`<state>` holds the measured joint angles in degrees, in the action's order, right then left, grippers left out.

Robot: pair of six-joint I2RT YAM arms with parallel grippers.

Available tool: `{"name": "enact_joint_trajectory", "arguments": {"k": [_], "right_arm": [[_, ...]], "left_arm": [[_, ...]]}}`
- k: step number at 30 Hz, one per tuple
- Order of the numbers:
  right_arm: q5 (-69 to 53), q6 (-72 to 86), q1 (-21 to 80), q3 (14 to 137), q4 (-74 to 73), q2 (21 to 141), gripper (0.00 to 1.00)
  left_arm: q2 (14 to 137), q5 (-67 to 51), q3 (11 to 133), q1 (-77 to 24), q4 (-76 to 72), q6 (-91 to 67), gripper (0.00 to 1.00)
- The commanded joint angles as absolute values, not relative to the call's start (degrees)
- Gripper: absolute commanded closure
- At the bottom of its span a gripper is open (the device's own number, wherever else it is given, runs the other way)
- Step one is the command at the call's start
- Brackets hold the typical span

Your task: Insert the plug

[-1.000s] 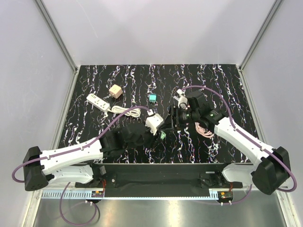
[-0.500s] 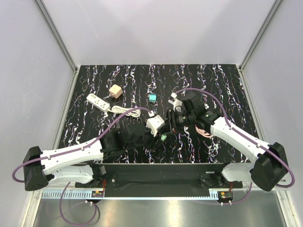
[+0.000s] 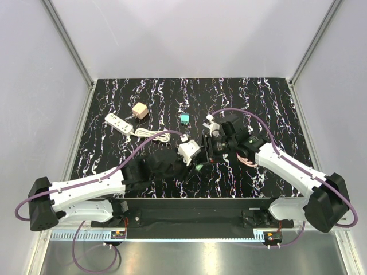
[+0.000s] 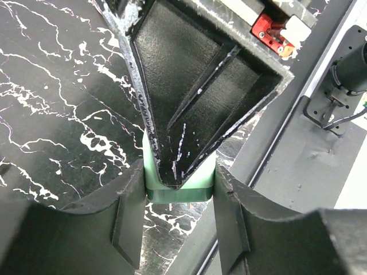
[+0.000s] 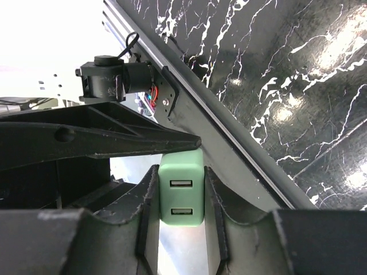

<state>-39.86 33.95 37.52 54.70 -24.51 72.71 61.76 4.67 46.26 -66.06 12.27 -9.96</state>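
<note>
1. Your left gripper (image 4: 179, 182) is clamped on the green plug (image 4: 179, 193). Its two fingers (image 4: 131, 213) press against opposite sides of the plug.
2. Your right gripper (image 5: 181, 184) grips the same plug, with a finger (image 5: 147, 213) tight against each long side. The plug's two USB ports face the right wrist camera.
3. In the left wrist view, a black finger of the right gripper lies across the plug and hides its upper part. Only the lower green band shows.
4. From above, the plug (image 3: 198, 167) sits where the two arms meet. That is about midway between the bench's left and right edges, and nearer the near edge than the far one.
5. The power strip (image 3: 118, 123) lies flat toward the far-left corner, well apart from the plug. Its white cable (image 3: 152, 136) loops toward the bench's middle.
6. A beige cube (image 3: 139, 110) sits just beside the strip on its far side. A small teal block (image 3: 184, 118) lies near the middle of the bench, toward the far edge.
</note>
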Motion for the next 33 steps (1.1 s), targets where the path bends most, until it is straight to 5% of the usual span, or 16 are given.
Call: {"name": "enact_joint_trajectory", "arguments": {"k": [1, 4, 12, 17, 22, 33], "right_arm": [[-38.67, 35.59, 38.14, 54.49, -24.44, 70.40, 1.00], [-35.43, 36.12, 38.06, 55.28, -24.78, 68.82, 1.00], [-3.41, 33.57, 31.83, 64.41, -41.19, 71.71, 1.00], [12.71, 35.41, 26.55, 69.86, -44.47, 76.53, 1.00], [20.12, 38.31, 24.87, 76.90, -45.53, 84.19, 1.00], [30.41, 49.30, 24.08, 92.44, -50.97, 105.54, 1.00]], "left_arm": [[61.44, 5.62, 46.58, -66.27, 6.67, -7.91, 0.68], [61.17, 9.57, 47.11, -66.27, 7.82, -8.79, 0.01], [63.96, 25.83, 55.95, -64.79, 17.03, -11.60, 0.01], [71.01, 17.26, 70.02, -54.43, 32.16, -16.42, 0.01], [76.37, 2.73, 73.73, -40.26, 34.01, -20.66, 0.01], [76.56, 11.69, 70.49, -39.20, 35.34, -17.58, 0.01]]}}
